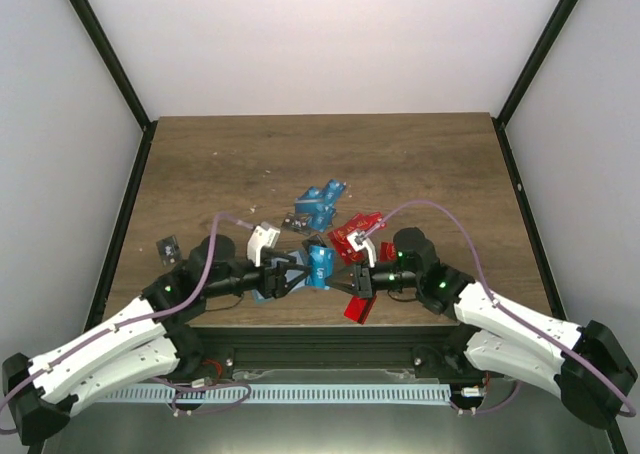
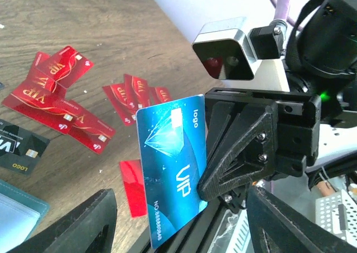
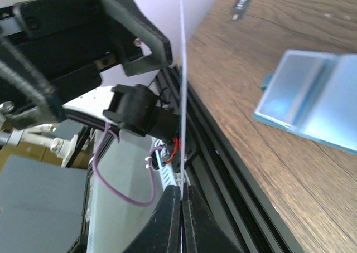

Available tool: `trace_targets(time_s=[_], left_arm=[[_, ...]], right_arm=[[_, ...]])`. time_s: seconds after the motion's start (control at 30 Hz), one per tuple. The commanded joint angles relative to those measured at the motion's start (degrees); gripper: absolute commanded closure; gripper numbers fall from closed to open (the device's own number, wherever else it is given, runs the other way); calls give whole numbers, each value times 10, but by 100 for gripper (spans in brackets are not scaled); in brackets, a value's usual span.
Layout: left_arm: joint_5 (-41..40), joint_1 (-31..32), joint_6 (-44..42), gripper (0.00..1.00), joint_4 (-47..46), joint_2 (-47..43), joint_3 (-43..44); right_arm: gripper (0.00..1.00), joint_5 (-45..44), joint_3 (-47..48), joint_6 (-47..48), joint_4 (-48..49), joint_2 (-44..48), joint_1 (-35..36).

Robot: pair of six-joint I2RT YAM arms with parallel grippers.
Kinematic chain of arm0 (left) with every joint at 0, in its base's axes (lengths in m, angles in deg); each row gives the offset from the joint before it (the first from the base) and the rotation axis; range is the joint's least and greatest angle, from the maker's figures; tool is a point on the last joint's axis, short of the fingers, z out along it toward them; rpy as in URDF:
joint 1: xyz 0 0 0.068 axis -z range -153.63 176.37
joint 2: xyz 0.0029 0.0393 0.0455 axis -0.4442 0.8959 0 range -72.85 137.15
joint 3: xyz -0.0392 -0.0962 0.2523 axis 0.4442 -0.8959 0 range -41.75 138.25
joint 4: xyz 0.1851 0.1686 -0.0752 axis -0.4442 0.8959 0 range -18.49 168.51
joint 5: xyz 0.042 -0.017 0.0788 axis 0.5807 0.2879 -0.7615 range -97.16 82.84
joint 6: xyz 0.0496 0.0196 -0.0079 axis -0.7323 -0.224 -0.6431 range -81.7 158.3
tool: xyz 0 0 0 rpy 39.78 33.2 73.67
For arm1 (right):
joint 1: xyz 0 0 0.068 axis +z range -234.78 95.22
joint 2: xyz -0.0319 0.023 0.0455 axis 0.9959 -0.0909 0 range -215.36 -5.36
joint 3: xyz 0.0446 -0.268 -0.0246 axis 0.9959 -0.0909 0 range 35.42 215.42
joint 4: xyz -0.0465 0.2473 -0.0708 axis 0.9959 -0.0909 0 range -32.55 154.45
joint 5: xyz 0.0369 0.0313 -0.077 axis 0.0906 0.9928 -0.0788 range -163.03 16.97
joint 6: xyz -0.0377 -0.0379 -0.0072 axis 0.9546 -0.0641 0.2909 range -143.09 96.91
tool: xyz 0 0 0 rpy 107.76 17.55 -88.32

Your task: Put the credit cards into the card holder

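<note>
The right end effector (image 3: 181,198) is clamped shut on one edge of a blue credit card (image 2: 173,169), holding it upright above the near edge of the bench (image 2: 83,19). The left end effector (image 2: 179,193) faces it with its jaws wide apart on either side, holding nothing. With so thin a pinch, a mistimed release or an off-centre grab would likely drop the card off the edge onto the frame rail, and the two end effectors are close enough to collide. The card holder (image 3: 312,100) lies open on the bench nearby. The blue card reads "logo" and "VIP", plus a number line starting "NO". The scattered red cards (image 2: 50,91) read "VIP", and a black card (image 2: 22,150) reads "LOGO".
</note>
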Motion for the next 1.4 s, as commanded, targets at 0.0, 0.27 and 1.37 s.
trace_targets(time_s=[0.0,0.27,1.37], left_arm=[[24,-2,0,36,7,-32,-15],[65,-2,15,55,-35,-42,-35],[-276,-31,135,96,149,-52,-25]], right_arm=[[99,81,27,54,62,-7,-5],[99,146,45,78,86,-22,-5],[26,-91,190,114,-133,-178,-8]])
